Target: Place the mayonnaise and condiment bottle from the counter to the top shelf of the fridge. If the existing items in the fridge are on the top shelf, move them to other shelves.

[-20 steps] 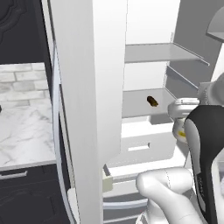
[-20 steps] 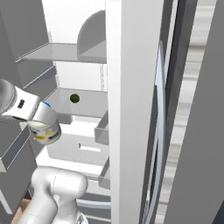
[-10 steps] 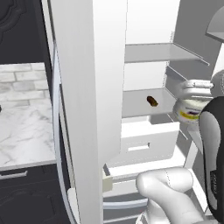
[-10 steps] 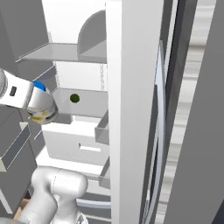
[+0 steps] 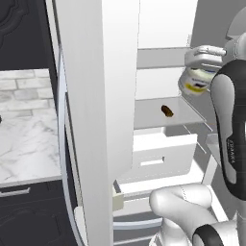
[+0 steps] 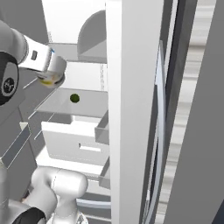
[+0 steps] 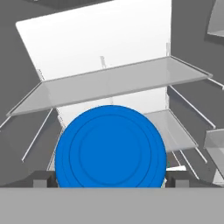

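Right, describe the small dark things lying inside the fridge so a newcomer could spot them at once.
Look into the open fridge, with its white interior. Below the top shelf is a second grey shelf, just above the white drawer. On it lies a tiny dark brown oblong item, and also a round dark green one.

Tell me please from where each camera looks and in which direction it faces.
Left base view: behind the arm's left, facing the open fridge; arm at right, gripper holding the mayonnaise.
Right base view: behind the arm's right, facing the same fridge; arm at left.
Hand view: on the gripper, facing the top shelf.
All three views share the mayonnaise.
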You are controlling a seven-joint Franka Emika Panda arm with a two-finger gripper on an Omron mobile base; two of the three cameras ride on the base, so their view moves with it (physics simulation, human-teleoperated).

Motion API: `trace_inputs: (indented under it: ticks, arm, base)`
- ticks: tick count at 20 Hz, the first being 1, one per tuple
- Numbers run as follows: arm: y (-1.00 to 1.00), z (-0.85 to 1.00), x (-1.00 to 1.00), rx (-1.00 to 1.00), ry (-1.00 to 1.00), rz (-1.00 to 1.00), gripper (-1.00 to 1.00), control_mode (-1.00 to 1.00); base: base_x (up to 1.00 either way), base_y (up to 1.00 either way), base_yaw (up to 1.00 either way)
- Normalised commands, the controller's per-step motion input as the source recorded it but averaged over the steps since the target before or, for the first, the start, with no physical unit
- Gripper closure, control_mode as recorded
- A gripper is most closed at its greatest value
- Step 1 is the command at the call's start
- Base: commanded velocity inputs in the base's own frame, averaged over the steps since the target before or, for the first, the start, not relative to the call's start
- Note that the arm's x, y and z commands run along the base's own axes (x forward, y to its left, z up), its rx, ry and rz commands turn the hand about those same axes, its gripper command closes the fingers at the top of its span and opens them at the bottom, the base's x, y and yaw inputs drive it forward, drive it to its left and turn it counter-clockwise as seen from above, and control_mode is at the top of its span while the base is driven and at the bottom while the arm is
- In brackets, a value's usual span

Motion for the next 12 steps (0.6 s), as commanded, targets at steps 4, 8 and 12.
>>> trace_inputs:
  ticks: [4,8,12]
  arm:
    - [0.00,0.23,1.00,0.05,0.00,0.00,1.00,-1.00]
    - [0.00,0.00,1.00,0.00,0.00,0.00,1.00,-1.00]
    - [0.01,0.00,1.00,0.00,0.00,0.00,1.00,-1.00]
  base:
    - [0.00,0.00,0.00]
    - [0.00,0.00,0.00]
    - [0.00,0.00,0.00]
